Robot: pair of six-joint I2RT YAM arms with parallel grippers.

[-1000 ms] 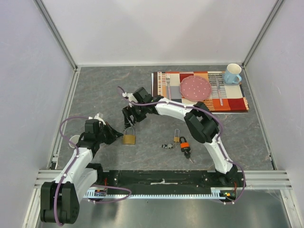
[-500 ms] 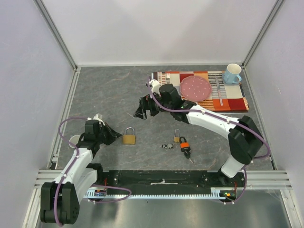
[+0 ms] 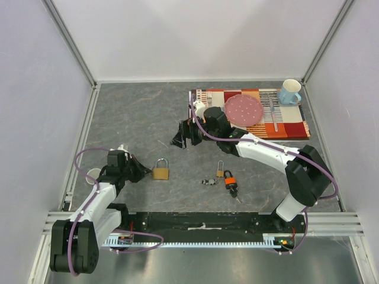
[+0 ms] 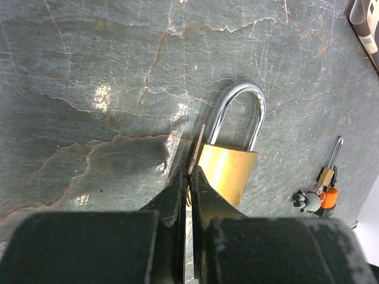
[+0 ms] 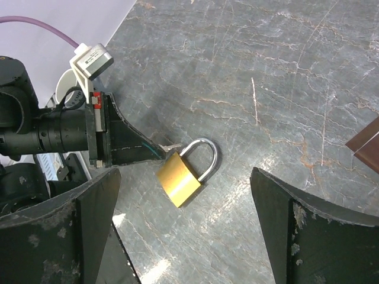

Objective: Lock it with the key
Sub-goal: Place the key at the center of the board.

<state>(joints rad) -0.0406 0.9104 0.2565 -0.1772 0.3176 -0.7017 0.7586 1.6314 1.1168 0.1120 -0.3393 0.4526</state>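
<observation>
**A:** Fig. 1, largest first: the surface (image 3: 130, 118). Where is the padlock (image 4: 228, 171)?

**B:** Flat on it, brass body toward my left claw (image 4: 190, 177), shackle pointing away. My right claw (image 3: 185, 135) hangs well apart, its 2 fingers spread wide, empty.

**A:** And the left?

**B:** Pinched together on the key (image 4: 196, 151), blade tip at the body's corner beside the shackle. I can't see the keyway. I judge the blade must line up with it first, then go in slowly, lest the lock slide.
</observation>
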